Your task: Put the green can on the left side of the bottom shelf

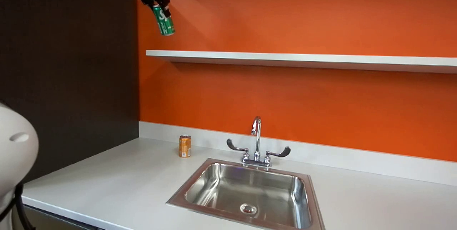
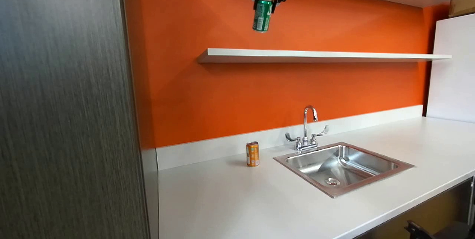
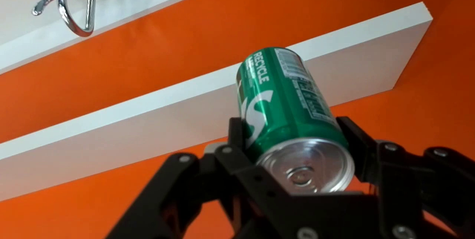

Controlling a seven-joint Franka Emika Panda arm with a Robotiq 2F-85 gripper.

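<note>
In exterior view: gripper [image 1: 160,10] clamped on green can [image 1: 164,24], tilted, at frame's 11 o'clock, higher than shelf [image 1: 285,56]. In exterior view: orange can [image 2: 253,154] 6 o'clock of green can. Wrist view: shelf runs 8 to 2 o'clock.

The green can [image 3: 291,114] and sink [image 1: 250,191] look shiny metal, the shelf [image 2: 315,56] matt.

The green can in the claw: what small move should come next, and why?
Probably, ease the gripper slightly toward the wall before lowering. Both exterior views show the green can tilted above the bottom shelf, near its left end, but in the wrist view the can's lower end appears past the front edge, so it may not be over the shelf yet.
</note>
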